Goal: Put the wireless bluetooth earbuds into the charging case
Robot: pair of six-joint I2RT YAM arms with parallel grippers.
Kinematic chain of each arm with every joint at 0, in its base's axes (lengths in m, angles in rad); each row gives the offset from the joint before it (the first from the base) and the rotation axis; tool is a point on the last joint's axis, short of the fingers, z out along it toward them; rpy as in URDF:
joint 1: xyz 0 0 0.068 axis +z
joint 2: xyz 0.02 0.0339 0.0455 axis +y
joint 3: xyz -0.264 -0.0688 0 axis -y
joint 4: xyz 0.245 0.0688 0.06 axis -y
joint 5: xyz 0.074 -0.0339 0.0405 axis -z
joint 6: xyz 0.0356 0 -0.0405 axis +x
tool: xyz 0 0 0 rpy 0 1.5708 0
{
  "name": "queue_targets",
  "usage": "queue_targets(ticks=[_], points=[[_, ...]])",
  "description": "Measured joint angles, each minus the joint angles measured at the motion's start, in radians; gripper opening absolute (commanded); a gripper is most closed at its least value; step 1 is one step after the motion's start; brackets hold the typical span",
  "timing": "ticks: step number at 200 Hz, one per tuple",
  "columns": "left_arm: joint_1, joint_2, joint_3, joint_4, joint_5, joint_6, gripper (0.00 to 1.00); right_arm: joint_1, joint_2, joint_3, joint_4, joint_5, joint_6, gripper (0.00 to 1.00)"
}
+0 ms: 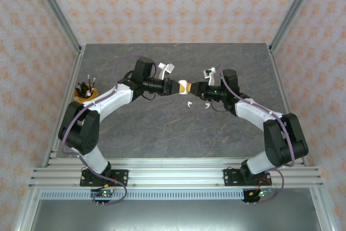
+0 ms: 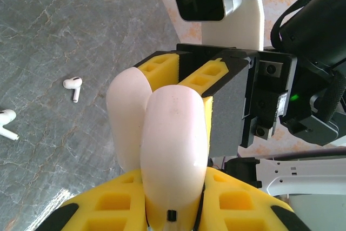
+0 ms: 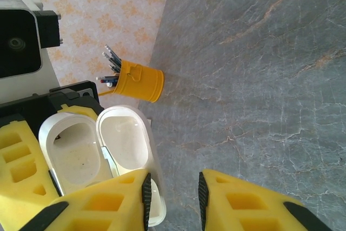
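My left gripper is shut on a pale pebble-shaped charging case, held in the air over the table's middle. The case is hinged open; the right wrist view looks into its two hollow halves, and no earbud lies in them. Facing it, my right gripper is open. One of its fingers is beside the nearer half's rim, and the case's white edge and the table show in the gap. Two white earbuds lie on the table under the grippers.
A yellow cup of pens stands at the table's left edge. Patterned walls close in the grey stone table at the back and sides.
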Motion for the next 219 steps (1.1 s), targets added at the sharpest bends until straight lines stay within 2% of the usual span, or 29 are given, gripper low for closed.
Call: queue_targets(ticks=[118, 194, 219], points=[[0.0, 0.0, 0.021, -0.029, 0.024, 0.0, 0.04, -0.014, 0.026, 0.024, 0.012, -0.1, 0.0, 0.3], [0.0, 0.006, 0.053, -0.043, 0.056, 0.008, 0.04, -0.013, -0.016, 0.024, -0.02, -0.134, -0.022, 0.3], [0.0, 0.014, 0.063, -0.043, 0.076, 0.012, 0.03, -0.014, -0.028, 0.024, -0.038, -0.136, -0.034, 0.26]])
